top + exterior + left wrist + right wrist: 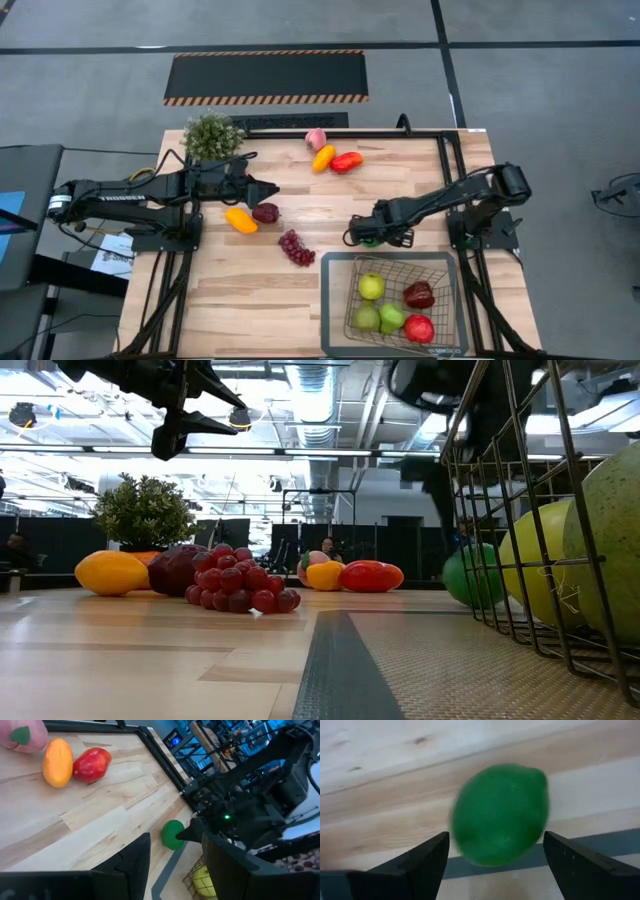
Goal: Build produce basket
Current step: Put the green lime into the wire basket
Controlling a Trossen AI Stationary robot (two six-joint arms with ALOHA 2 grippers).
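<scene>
We are picking the lime (499,814), which lies on the table (400,185) just beyond the basket (335,300); our right end effector (495,857) brackets it, spread, and must close next. The left end effector (272,188) hovers part-spread, empty.

You've got two dark, near-black jointed arms: left arm (130,192) w/ white TROSSEN lettering along its link and a white band near the base, right arm (450,200) same build, no lettering visible. Black cables trail by the left base. Fingers (427,865) are flat, dark, squared-off; a small green light shows on the right wrist.
</scene>
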